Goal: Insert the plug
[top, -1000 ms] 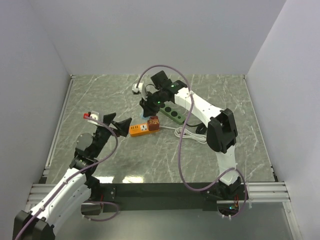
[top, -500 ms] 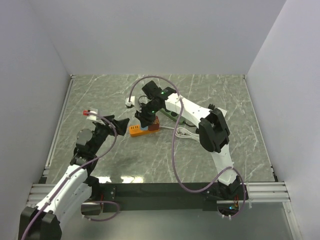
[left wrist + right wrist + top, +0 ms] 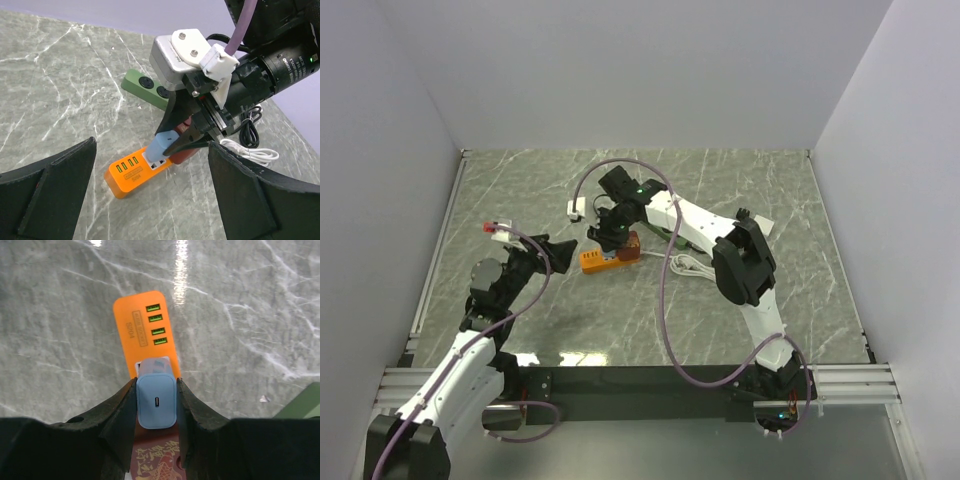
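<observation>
A light blue plug (image 3: 156,400) is clamped between the black fingers of my right gripper (image 3: 156,382), which is shut on its two sides. In the left wrist view the plug (image 3: 162,146) leans tilted, and its lower end meets the white socket face of the orange power strip (image 3: 127,175). Its prongs are hidden. The strip (image 3: 595,260) lies flat at the table's middle, under the right gripper (image 3: 610,232). My left gripper (image 3: 150,200) stands wide open and holds nothing. It sits just left of the strip, a short gap away (image 3: 555,250).
A red-brown adapter (image 3: 157,460) with a fish print sits in the orange strip right behind the blue plug. A green power strip (image 3: 147,87) lies beyond it. A coiled white cable (image 3: 250,150) lies to the right. White walls enclose the table.
My right arm has moved down, lowering the blue plug onto the orange strip's socket. The left arm has shifted slightly and stays open.
</observation>
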{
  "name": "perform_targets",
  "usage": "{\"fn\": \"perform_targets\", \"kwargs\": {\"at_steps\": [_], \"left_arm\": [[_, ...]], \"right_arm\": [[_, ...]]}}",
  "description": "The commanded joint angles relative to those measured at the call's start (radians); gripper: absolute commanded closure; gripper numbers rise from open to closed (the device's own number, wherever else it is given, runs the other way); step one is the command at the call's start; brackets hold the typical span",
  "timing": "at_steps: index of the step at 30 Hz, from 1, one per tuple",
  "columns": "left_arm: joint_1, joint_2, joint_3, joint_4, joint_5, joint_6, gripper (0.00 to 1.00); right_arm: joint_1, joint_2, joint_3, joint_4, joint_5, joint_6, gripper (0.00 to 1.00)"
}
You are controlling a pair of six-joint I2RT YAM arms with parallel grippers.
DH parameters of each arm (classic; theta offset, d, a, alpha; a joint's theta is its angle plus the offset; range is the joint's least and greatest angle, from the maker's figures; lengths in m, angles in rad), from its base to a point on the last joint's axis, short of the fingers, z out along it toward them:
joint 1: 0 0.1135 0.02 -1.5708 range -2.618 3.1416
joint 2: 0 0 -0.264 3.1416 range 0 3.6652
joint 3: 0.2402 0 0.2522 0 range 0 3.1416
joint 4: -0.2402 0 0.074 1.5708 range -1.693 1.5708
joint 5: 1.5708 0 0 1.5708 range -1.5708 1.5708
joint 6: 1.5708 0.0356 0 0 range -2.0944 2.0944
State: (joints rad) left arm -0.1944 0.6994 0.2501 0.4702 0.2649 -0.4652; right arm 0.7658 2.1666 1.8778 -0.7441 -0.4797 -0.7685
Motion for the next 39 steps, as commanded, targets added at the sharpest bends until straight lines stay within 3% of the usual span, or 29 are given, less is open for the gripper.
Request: {"fn": "perform_targets", "kwargs": {"at_steps": [1, 21, 39], "left_arm": [[0.009, 0.002, 0.002, 0.061, 0.033, -0.01, 0.01], [0.016, 0.026, -0.015, 0.108, 0.083, -0.018, 0.0], [0.018, 0.041, -0.012, 0.114, 0.096, -0.013, 0.01]], "right_arm": [[0.01, 0.027, 0.04, -0.021, 0.065, -0.037, 1.0], [0.036, -0.002, 0.066, -0.138, 0.098, -0.038, 1.0], [0.04, 0.033, -0.035, -0.051, 0.131, -0.022, 1.0]]}}
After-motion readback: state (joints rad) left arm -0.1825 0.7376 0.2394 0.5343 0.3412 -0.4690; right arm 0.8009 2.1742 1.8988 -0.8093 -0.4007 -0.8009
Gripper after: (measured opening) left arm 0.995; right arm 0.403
